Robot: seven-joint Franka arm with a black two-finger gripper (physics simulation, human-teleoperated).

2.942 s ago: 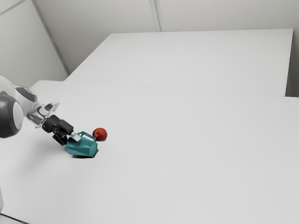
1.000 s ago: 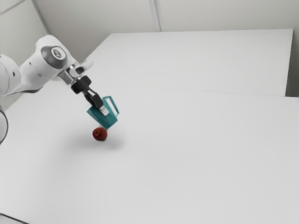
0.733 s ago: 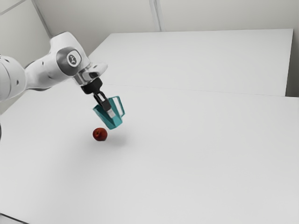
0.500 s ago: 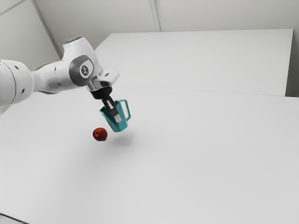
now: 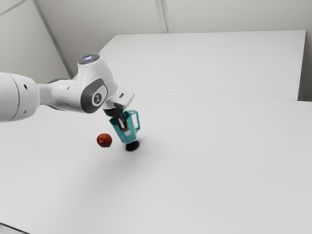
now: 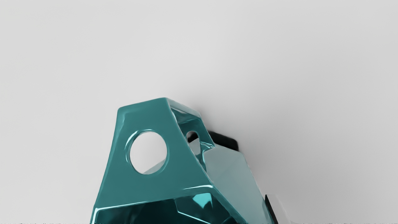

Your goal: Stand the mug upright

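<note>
Basically a levelling and set-down job now, as I read it. The mug point(image 5: 132, 130) is close to upright but tilted, mouth leaning toward the exterior view's left, handle point(image 5: 138, 122) on the exterior view's right. Its dark shadow point(image 5: 132, 146) sits right by the base, so it's low over the table point(image 5: 195, 170); can't tell if an edge touches. Take out the remaining lean first, ease down until the base sits flat, then open gently and back off along the walls — letting go while it's tipped could topple it. Watch the apple point(image 5: 104, 140), apart on the exterior view's left.

Gripper point(image 5: 126, 130) is clamped on the mug's body, below the rim. Wrist view has one fingertip point(image 6: 277, 209) against the outer wall, with the handle pointing away from the fingers; the opposite contact is hidden, so grip judged from the suspended tilt.
</note>
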